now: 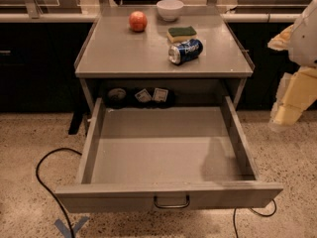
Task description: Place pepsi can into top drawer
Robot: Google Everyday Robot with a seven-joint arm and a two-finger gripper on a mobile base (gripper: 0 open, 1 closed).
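The pepsi can lies on its side on the grey table top, just in front of a green-and-yellow sponge. The top drawer is pulled fully out below the table and is empty; its loop handle is at the centre of the front panel. My gripper hangs at the right edge of the view, higher than the table top and off its right side and well apart from the can.
A red apple and a white bowl stand at the back of the table top. Small items sit in the shelf behind the drawer. A black cable loops on the speckled floor at the left.
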